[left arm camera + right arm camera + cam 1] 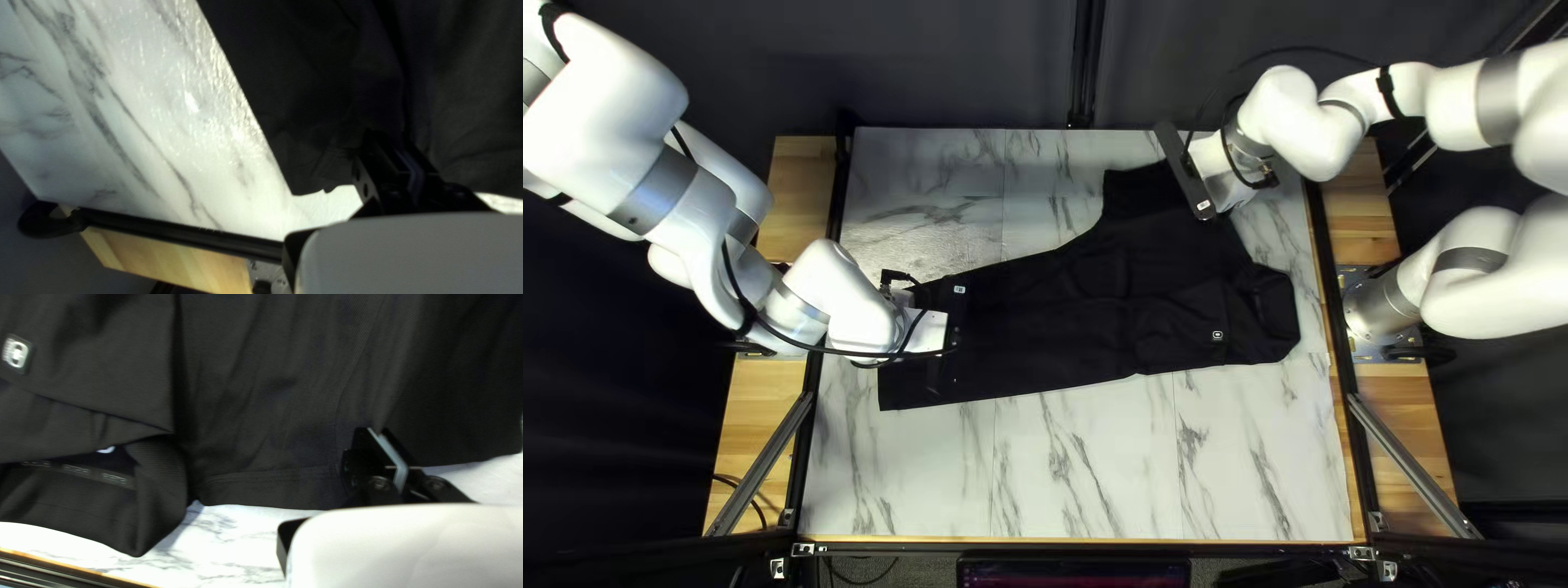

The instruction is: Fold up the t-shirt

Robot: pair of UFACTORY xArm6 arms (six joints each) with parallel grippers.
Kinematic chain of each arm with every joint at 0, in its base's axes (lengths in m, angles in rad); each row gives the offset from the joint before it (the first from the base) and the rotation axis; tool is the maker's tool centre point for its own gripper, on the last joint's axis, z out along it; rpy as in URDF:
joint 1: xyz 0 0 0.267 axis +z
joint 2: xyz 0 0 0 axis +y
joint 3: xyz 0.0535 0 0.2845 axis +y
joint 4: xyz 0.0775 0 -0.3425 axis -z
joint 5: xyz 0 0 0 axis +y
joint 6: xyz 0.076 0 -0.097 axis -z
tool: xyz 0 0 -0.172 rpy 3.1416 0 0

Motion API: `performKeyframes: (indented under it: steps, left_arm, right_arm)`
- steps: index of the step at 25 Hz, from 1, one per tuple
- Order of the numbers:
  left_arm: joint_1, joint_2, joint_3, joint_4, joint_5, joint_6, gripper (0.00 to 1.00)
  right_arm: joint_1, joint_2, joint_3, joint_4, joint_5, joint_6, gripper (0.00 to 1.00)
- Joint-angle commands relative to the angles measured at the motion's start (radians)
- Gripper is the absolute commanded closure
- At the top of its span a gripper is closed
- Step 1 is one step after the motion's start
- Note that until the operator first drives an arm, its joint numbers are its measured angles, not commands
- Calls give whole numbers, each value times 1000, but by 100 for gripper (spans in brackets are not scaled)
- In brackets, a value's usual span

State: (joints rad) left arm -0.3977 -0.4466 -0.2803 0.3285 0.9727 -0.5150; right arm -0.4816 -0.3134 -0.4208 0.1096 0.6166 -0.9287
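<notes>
Black T-shirt (1046,327) lay across the marble-look tabletop (1067,468), collar (1276,310) at the right of the top left view, one sleeve (1135,196) reaching toward the far edge. Left gripper (392,142) was at the hem end, right gripper (377,432) at the edge between collar and sleeve. Couldn't tell whether either was open, closed or had cloth. Step in hand looked like a lengthwise fold, far side over; my read, early to mid job. To do it well: confirm a grip on both ends first, lift both together just clear of the layer below, keep light even tension, bring the sleeve in flat, lay down parallel to the near edge. Main risks: dragging the lower layer, one end leading and skewing the fold, collar bunching.
</notes>
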Motion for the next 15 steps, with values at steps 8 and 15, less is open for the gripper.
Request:
performKeyframes:
  steps: [8, 15]
  left_arm:
    - [-29, -144, 6, -19, 172, -9, 100]
    - [-40, -166, 14, -20, 195, -36, 100]
  right_arm:
    - [34, -195, 111, -56, 27, 114, 100]
    - [73, -272, 160, -87, 30, 191, 100]
